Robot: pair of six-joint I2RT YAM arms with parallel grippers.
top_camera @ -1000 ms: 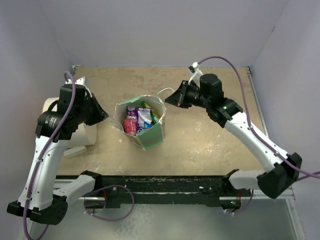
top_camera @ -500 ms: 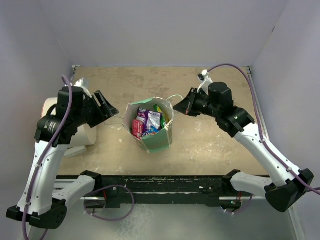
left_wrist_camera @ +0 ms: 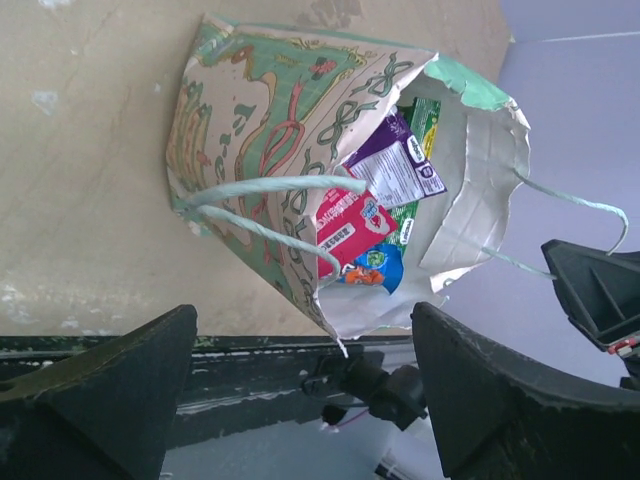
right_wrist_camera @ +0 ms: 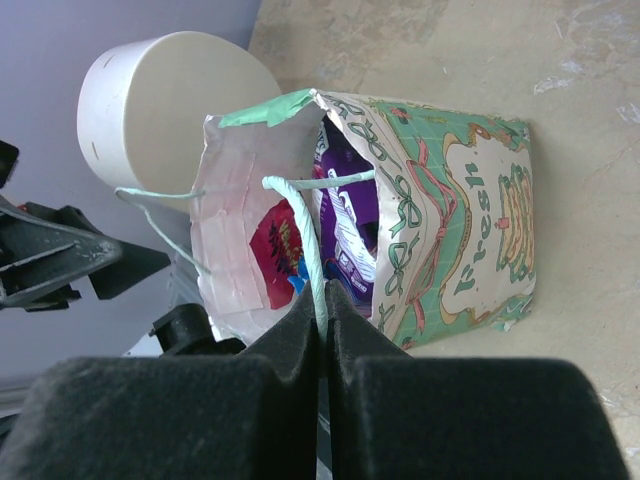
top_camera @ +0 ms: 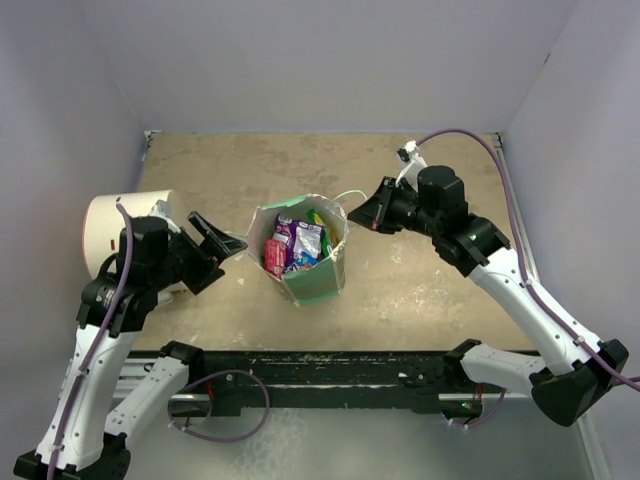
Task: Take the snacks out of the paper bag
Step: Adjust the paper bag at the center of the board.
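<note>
The paper bag (top_camera: 322,278) stands mid-table with its mouth open, mint-green with a cream printed front (left_wrist_camera: 265,140) (right_wrist_camera: 455,215). Inside lie the snacks (top_camera: 295,243): a purple packet (left_wrist_camera: 395,165), a pink-red one (left_wrist_camera: 345,225), a blue one (left_wrist_camera: 375,268) and a green one behind. My right gripper (top_camera: 355,214) (right_wrist_camera: 322,318) is shut on the bag's right string handle (right_wrist_camera: 308,240), holding it in a slack curve. Just left of the bag, my left gripper (top_camera: 226,250) (left_wrist_camera: 300,390) is open and grips nothing. The near handle loop (left_wrist_camera: 265,190) hangs free against the bag's front.
A white cylinder (top_camera: 115,228) (right_wrist_camera: 170,100) stands at the left edge of the table behind my left arm. The black rail (top_camera: 320,365) runs along the near edge. Purple walls close in the back and both sides.
My left gripper has opened, let go of the left handle and moved slightly toward the near edge and right. The bag slid slightly right with the right gripper, then stayed put.
</note>
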